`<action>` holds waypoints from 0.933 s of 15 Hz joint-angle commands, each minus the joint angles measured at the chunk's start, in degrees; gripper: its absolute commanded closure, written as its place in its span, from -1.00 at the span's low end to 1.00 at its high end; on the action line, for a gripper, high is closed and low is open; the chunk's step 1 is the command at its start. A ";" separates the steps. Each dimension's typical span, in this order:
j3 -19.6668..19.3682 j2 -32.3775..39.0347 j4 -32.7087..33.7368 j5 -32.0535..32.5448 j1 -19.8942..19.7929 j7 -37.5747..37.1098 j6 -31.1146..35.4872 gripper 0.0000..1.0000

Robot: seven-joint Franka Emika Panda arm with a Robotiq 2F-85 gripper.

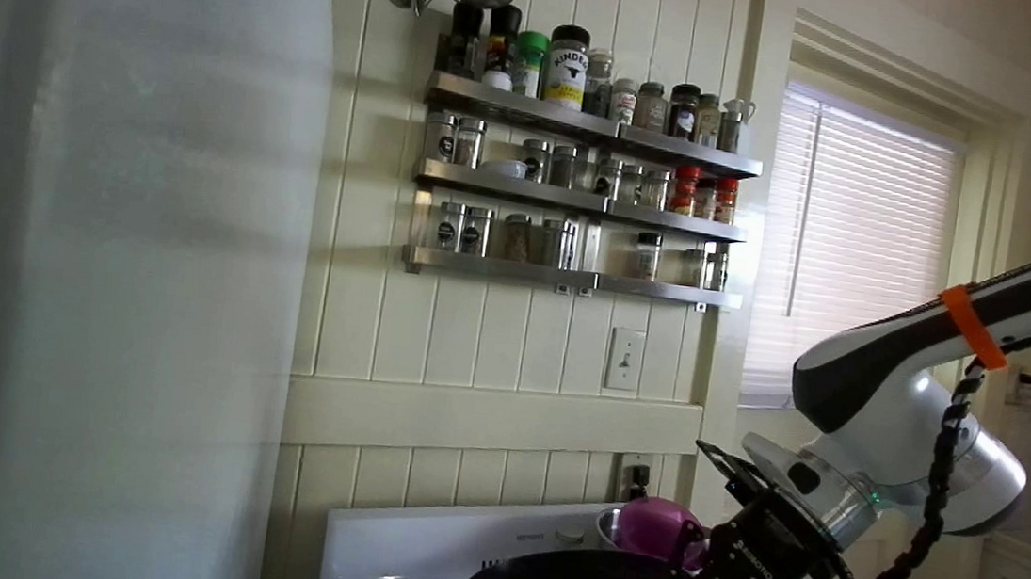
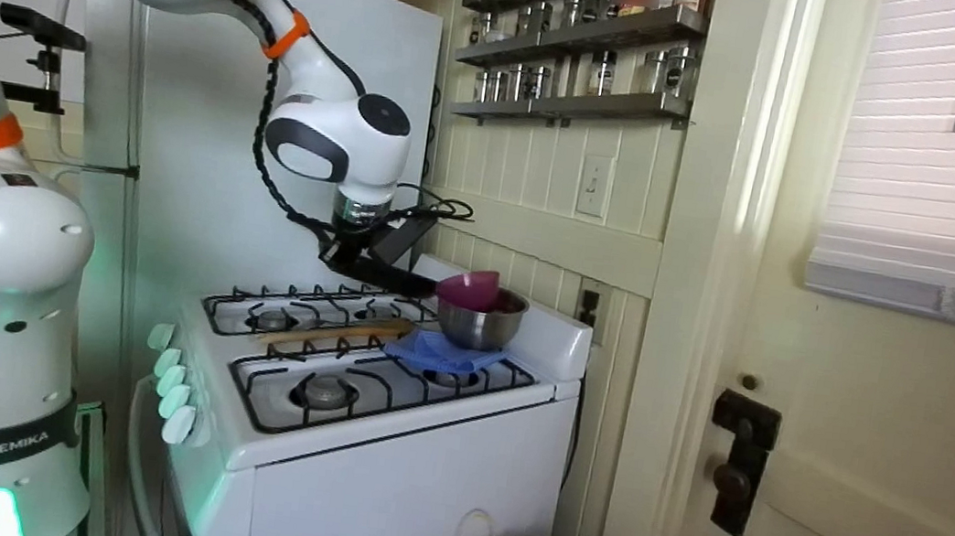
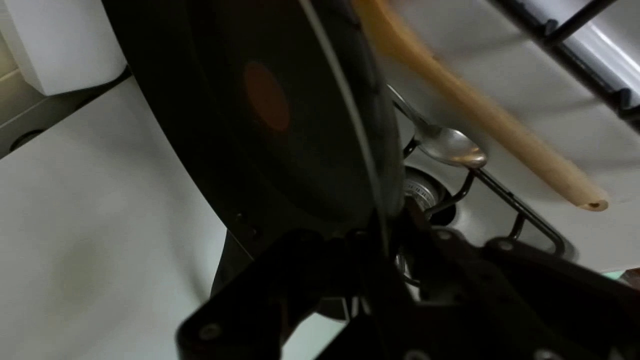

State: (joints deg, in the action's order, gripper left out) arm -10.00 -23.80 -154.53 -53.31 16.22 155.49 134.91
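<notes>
Jaws are pinched together on the rim of the black frying pan [image 3: 300, 150]; pan lies at 11 o'clock from the gripper [image 3: 382, 235] in the wrist view. At 1 o'clock there: metal spoon [image 3: 452, 145] across the burner grate [image 3: 505, 195], plus wooden utensil [image 3: 487, 112]. In an exterior view, magenta bowl [image 2: 470, 288] at 3 o'clock from the gripper, sitting in steel bowl [image 2: 479, 328], blue cloth [image 2: 438, 353] at its base.

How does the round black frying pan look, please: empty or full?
Empty where visible: the wrist view shows the pan bare around its reddish oval spot.
</notes>
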 commanded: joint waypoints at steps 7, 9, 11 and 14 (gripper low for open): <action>-18.48 -10.92 -0.96 1.32 7.96 1.90 -9.01 0.96; -20.00 -9.82 -0.60 0.84 8.84 1.95 -10.41 0.96; -21.37 -9.01 -0.27 0.46 10.23 2.10 -11.95 0.96; -24.28 -8.42 0.31 -0.11 13.89 2.22 -13.94 0.96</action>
State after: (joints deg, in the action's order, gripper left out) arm -31.09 -31.61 -155.19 -51.10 26.62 155.45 124.14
